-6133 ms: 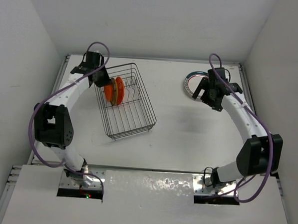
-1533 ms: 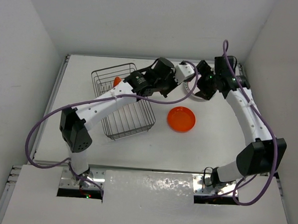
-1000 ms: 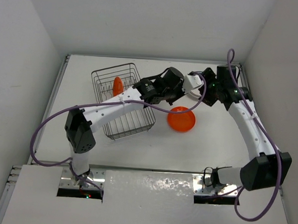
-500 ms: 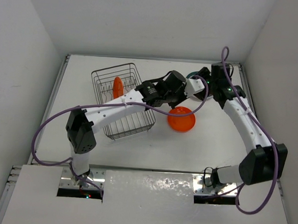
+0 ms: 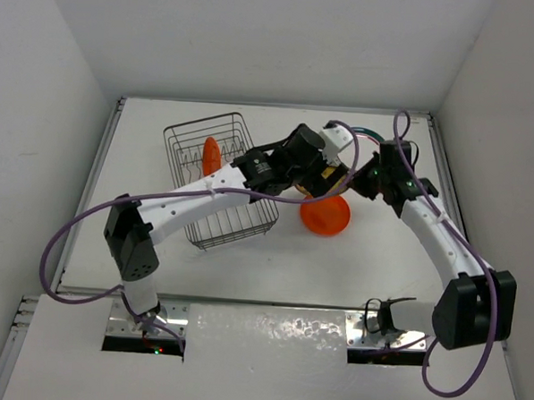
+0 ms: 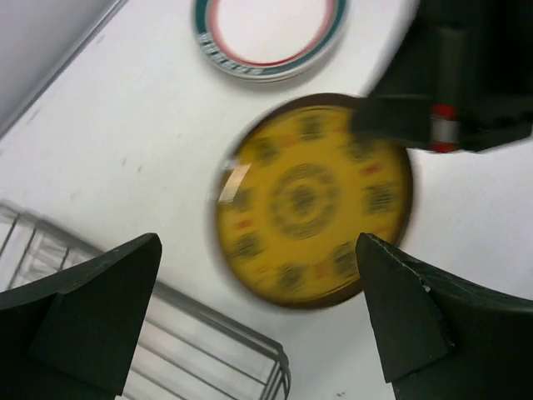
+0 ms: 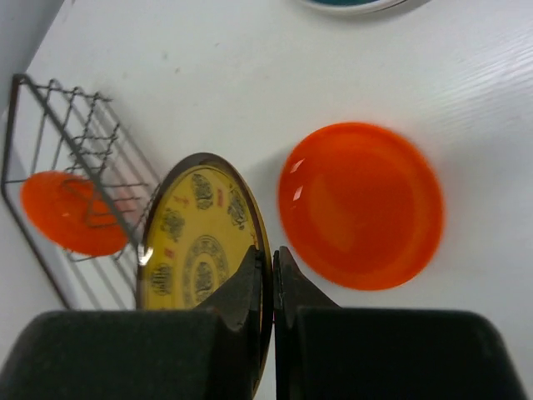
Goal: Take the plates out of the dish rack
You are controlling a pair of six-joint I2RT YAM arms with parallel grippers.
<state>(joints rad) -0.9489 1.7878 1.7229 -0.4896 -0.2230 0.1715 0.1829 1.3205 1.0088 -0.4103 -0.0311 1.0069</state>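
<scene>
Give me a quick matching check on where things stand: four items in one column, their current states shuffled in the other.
Items:
1. yellow patterned plate
2. teal-rimmed plate
3. left fingers
4. dish rack

States:
A. holds one orange plate standing on edge
B. spread open, holding nothing
C. clamped at its rim by the right fingers
D. lying flat on the table, untouched

Pairs: 1-C; 2-D; 3-B; 4-A
</scene>
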